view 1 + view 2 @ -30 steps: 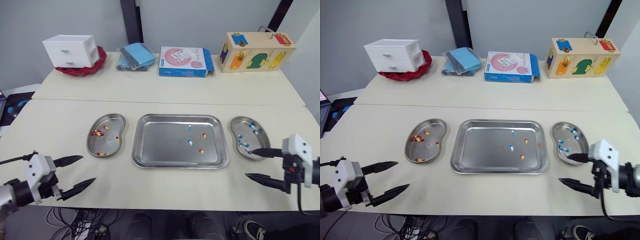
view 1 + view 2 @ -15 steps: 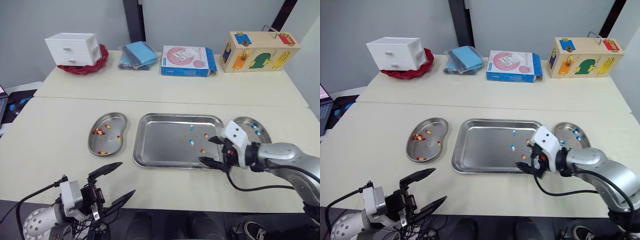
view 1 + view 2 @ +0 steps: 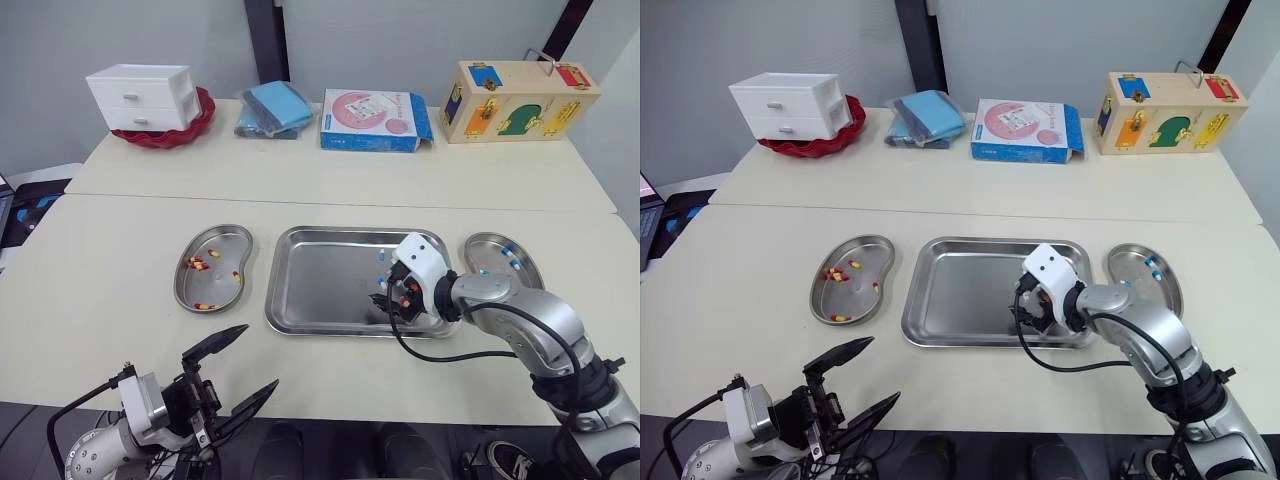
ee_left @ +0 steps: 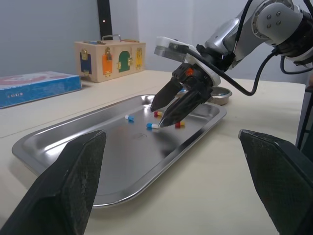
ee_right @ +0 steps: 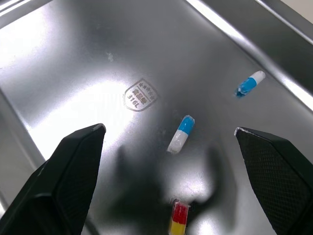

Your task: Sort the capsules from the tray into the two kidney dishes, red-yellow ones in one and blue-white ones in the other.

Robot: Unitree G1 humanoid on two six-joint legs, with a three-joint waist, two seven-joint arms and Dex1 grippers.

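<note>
Right tool [image 5: 168, 129] released over the tray [image 3: 300, 300]; we see a blue-white capsule [image 5: 180, 133] flat between its fingers [image 5: 73, 166], long axis crosswise to the gap, blue end away from the wrist.

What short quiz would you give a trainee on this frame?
1. True or false: the right pincer hangs open over the tray.
2. Capsules in the left dish are: A blue-white; B red-yellow; C green.
3. Fill in: the capsule framed by the right pincer is ___-white.
Key: 1 true; 2 B; 3 blue.
</note>
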